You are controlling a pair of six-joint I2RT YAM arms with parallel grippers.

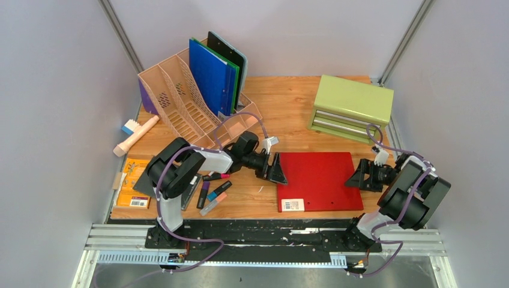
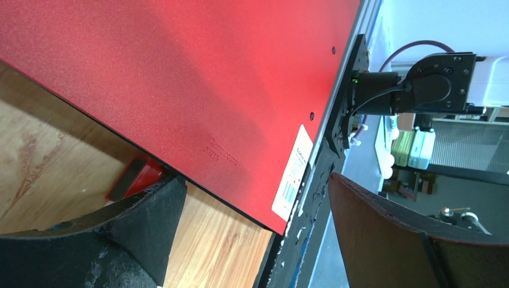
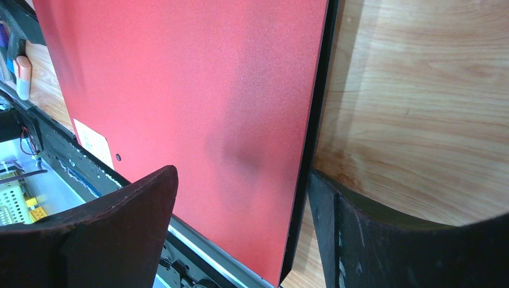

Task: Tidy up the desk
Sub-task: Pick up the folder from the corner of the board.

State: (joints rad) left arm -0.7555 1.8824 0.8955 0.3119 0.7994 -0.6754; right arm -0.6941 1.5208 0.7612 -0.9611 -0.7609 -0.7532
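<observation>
Wooden surface (image 1: 288, 108) under both arms, with a black rail along the front edge. Flat on it, toward the front and middle: a red folder (image 1: 318, 177), white label at its near left corner.

Left hand (image 1: 280, 169) at the left edge of the folder, released, fingers spread wide and grasping nothing. In the left wrist view, one finger over bare wood beside the folder, the other out past the front rail, the labelled corner between them. Right hand (image 1: 355, 175) at the opposite, right edge, also released and holding nothing. One finger above the red cover, the other above the wood, the dark edge of the folder between. Perhaps touching the cover, but hard to tell from these angles.

At the back left of the surface: a pink perforated file rack (image 1: 180, 102), with upright folders (image 1: 207, 75) in blue, green and black standing in its rear slots. At the back right: a green drawer cabinet (image 1: 351, 108), two drawers closed, content hidden. Near the left arm, several markers (image 1: 213, 192) loose on the wood. Further left, an orange box (image 1: 133, 186).
</observation>
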